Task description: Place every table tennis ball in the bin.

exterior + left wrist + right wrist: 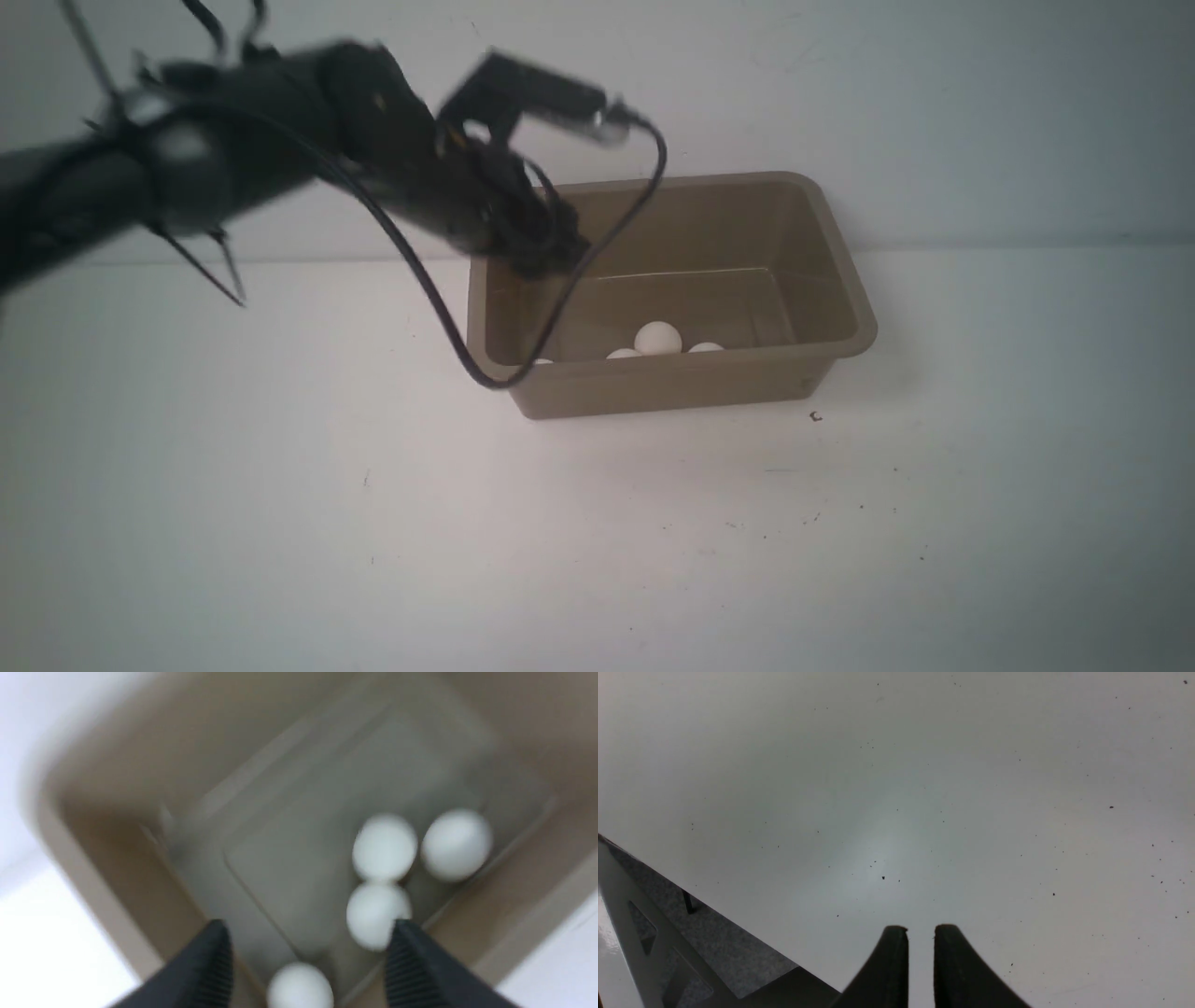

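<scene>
The taupe bin stands at the back of the white table. Several white table tennis balls lie on its floor near the front wall: one shows almost whole and others peek over the rim. My left gripper hangs over the bin's left end, blurred. In the left wrist view this gripper is open with nothing in it. Under it, on the bin floor, rest a cluster of three balls and a single ball. My right gripper hovers over bare table, its jaws a narrow gap apart, holding nothing.
The left arm's black cable loops down over the bin's left front corner. The right wrist view shows the table's edge with a grey frame below it. A small dark speck lies in front of the bin.
</scene>
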`<action>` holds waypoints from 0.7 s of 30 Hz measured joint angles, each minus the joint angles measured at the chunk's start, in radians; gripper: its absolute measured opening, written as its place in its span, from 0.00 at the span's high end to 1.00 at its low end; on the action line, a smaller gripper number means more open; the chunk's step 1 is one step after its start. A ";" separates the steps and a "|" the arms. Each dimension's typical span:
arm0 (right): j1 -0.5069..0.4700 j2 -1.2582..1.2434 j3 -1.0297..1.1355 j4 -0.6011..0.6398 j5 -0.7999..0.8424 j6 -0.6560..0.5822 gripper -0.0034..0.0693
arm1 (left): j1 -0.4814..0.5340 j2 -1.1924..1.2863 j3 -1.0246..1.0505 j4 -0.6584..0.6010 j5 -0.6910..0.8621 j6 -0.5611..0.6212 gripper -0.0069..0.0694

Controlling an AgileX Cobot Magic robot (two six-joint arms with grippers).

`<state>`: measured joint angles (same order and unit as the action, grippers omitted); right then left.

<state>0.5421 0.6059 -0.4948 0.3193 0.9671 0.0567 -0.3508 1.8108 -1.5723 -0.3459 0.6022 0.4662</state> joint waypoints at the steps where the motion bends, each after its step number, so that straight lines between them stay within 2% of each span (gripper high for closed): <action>1: 0.000 0.000 0.000 -0.001 0.000 -0.003 0.85 | 0.000 -0.037 0.000 0.001 0.004 0.014 0.50; 5: 0.000 0.000 0.000 -0.009 -0.013 -0.037 0.85 | 0.000 -0.319 0.034 0.008 0.003 0.098 0.80; 7: 0.000 0.000 0.000 -0.013 -0.034 -0.057 0.85 | 0.000 -0.423 0.071 0.024 0.003 0.112 0.88; 10: 0.000 0.000 0.000 -0.022 -0.070 -0.087 0.85 | 0.011 -0.548 0.167 0.043 0.003 0.106 0.91; 17: 0.000 -0.040 0.000 -0.070 -0.193 -0.127 0.89 | 0.056 -0.806 0.479 0.084 -0.089 0.081 0.91; 18: 0.000 -0.109 0.000 -0.129 -0.247 -0.124 0.93 | 0.073 -0.893 0.566 0.085 -0.123 0.069 0.91; 21: 0.000 -0.224 0.000 -0.243 -0.277 -0.078 0.96 | 0.104 -1.041 0.706 0.088 -0.160 0.052 0.91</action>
<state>0.5421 0.3823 -0.4948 0.0763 0.6905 -0.0217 -0.2465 0.7698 -0.8664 -0.2582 0.4419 0.5179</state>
